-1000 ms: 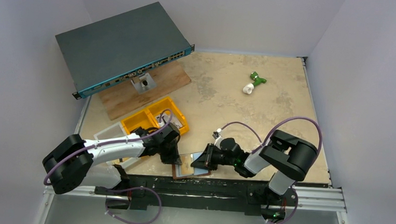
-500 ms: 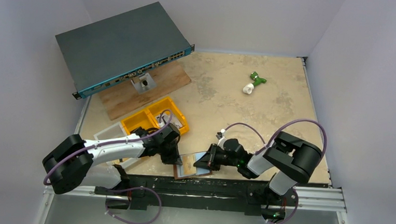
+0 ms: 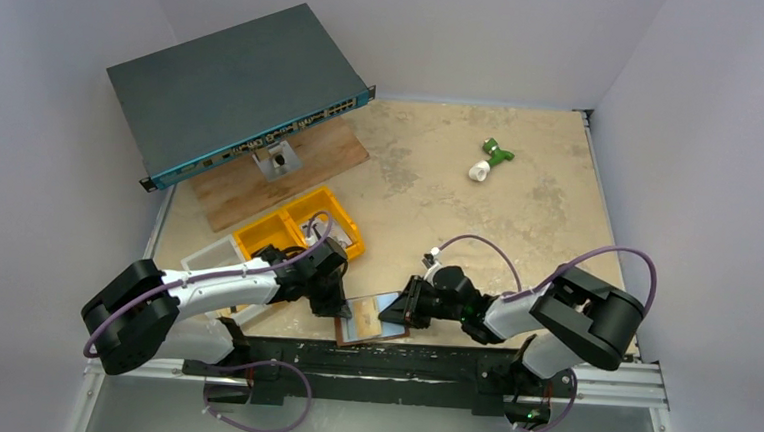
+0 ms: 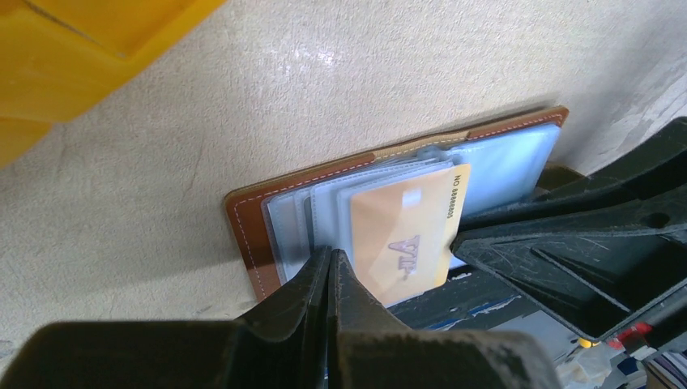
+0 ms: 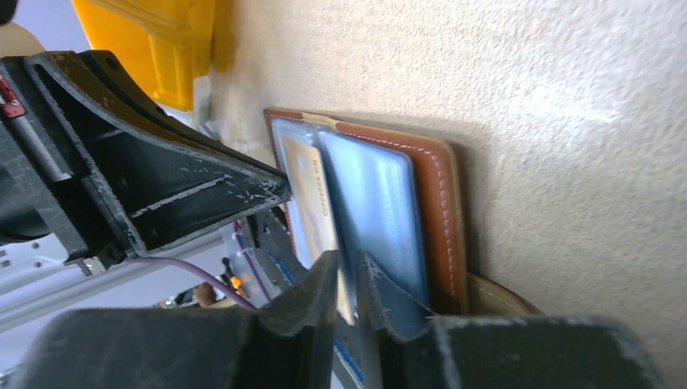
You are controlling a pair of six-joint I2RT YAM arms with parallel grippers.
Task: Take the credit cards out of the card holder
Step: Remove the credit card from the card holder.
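Both grippers at card holder (image 4: 247, 235): left gripper (image 4: 328, 271) closed, on its sleeves (image 4: 288, 223); right gripper (image 5: 348, 266) nearly closed beside orange credit card (image 4: 405, 235), grip unclear. Risk: sleeve grabbed instead, holder dragged.

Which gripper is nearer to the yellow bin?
Left. The left gripper is on the near side of the yellow bin; the right gripper is farther, beyond the card holder.
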